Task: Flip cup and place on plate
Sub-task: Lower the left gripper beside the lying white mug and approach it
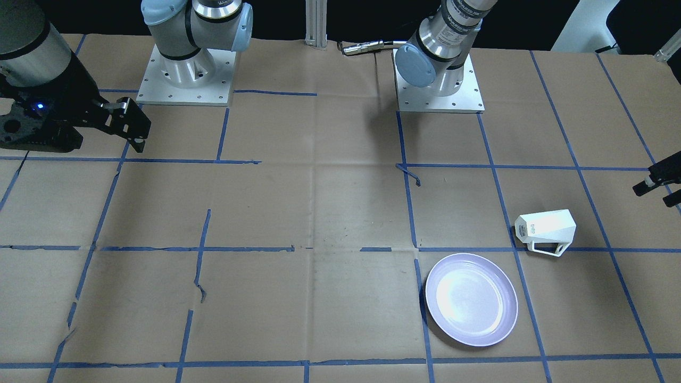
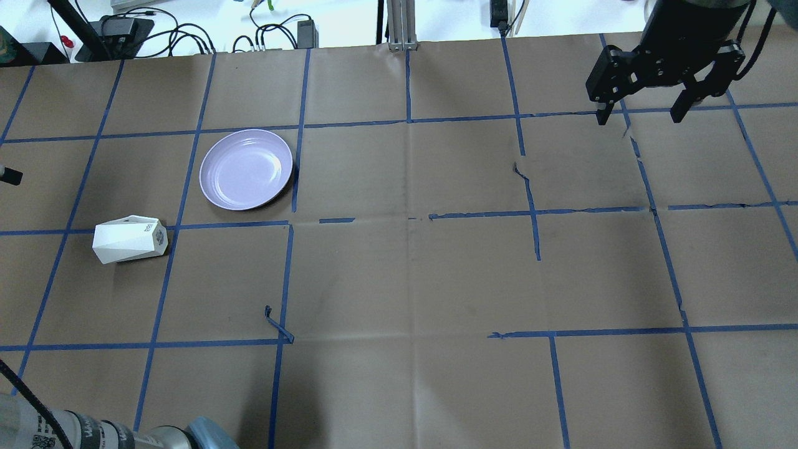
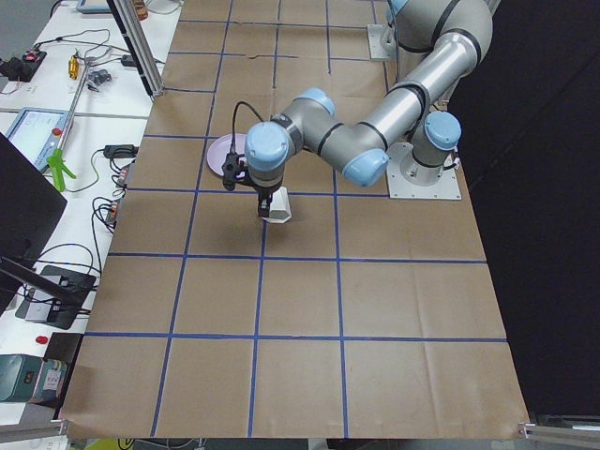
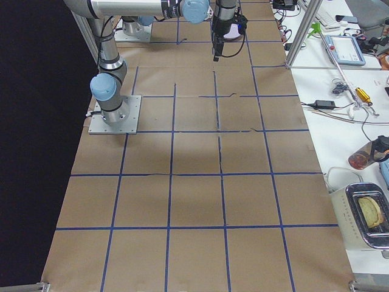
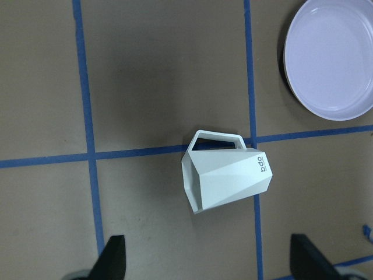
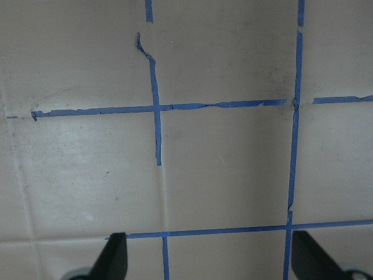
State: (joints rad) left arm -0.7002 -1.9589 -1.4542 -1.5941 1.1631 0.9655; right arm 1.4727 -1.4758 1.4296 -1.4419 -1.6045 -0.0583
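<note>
Cup [image 5: 227, 178] lies on its side on the brown paper [image 2: 399, 280], near the plate [image 5: 332, 58] but not touching it. From the plate, the cup is a little closer to the robot and further to the robot's left. Its wide mouth points away from the plate, and the narrow base with the small dark print [image 5: 263, 166] points toward the plate side. The handle [image 5: 217, 135] is flat against the paper and rests on a line of blue tape [image 5: 140, 153]. The plate is upright and has nothing on it.

The left gripper [image 5: 208, 248] hangs above the cup and is apart from it. Its two fingers [image 5: 113, 256] are spread wide and nothing is between them. In the left wrist view the cup sits in the middle between the fingers, ahead of the tips. In the exterior left view the gripper covers part of the cup.

The right gripper [image 2: 642, 115] is well apart from the plate, over the other end of the table on the robot's right. Its fingers [image 2: 601, 115] are also spread wide and it carries nothing. Under it, the right wrist view shows only paper and tape, torn in some places.
</note>
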